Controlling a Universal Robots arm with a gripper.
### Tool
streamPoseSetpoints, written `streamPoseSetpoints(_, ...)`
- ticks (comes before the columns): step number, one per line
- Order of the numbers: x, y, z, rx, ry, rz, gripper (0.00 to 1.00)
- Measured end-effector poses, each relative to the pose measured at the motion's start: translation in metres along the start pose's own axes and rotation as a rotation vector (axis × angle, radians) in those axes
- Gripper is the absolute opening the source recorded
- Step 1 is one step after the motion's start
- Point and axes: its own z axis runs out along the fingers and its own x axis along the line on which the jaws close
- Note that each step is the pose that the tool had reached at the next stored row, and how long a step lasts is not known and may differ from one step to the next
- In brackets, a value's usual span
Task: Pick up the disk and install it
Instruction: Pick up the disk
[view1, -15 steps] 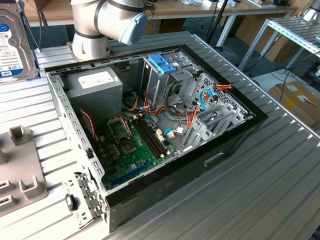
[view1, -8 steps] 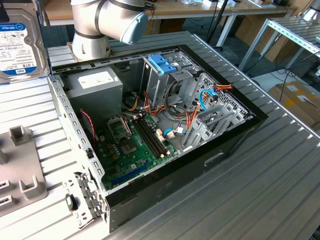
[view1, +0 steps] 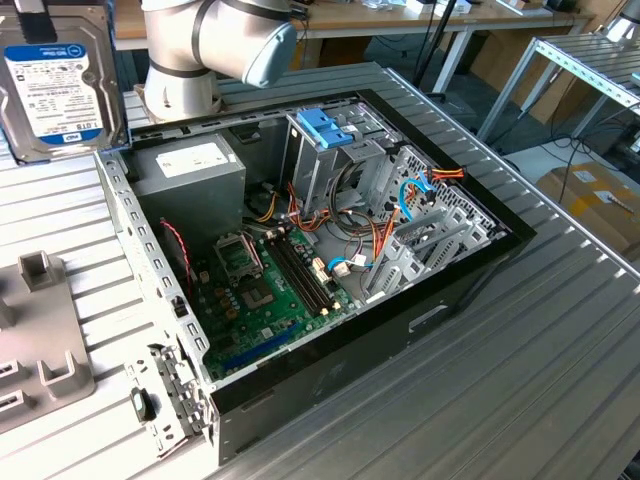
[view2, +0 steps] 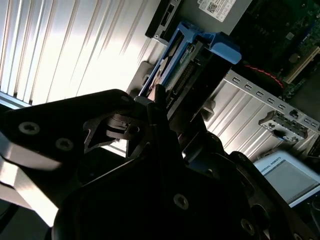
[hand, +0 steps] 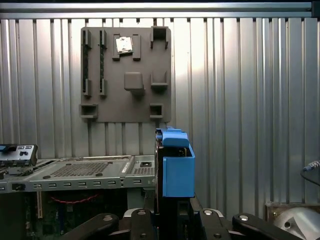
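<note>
Exterior view had the disk (view1: 55, 85) up at its left, label facing out, apart from the open PC case (view1: 330, 250). In both wrist views, gripper (hand: 169, 212) jaws were clamped on the disk, blue carrier end sticking out over the ribbed table (hand: 250, 100).

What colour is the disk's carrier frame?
Blue; the disk shows it best in the first wrist view.

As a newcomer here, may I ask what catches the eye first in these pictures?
The open computer case with its green motherboard dominates the middle of the exterior view. At that view's upper left the disk is held up, label facing out. In the first wrist view it stands edge-on, clamped in the gripper.
</note>
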Motion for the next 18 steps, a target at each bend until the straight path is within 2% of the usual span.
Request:
streamPoseSetpoints(7,-0.0007,-0.0278,0.0002,0.0,0.0,0.0,0.35)
streamPoseSetpoints(11,-0.0015,-0.0538,0.0003,0.0,0.0,0.0,0.35)
streamPoseSetpoints(13,-0.0017,-0.0614,0.0004,0.0,0.0,0.0,0.35)
streamPoseSetpoints(15,-0.0023,-0.0814,0.0005,-0.0001,0.0,0.0,0.35)
streamPoseSetpoints(18,-0.0029,-0.1036,0.0007,0.0,0.0,0.0,0.35)
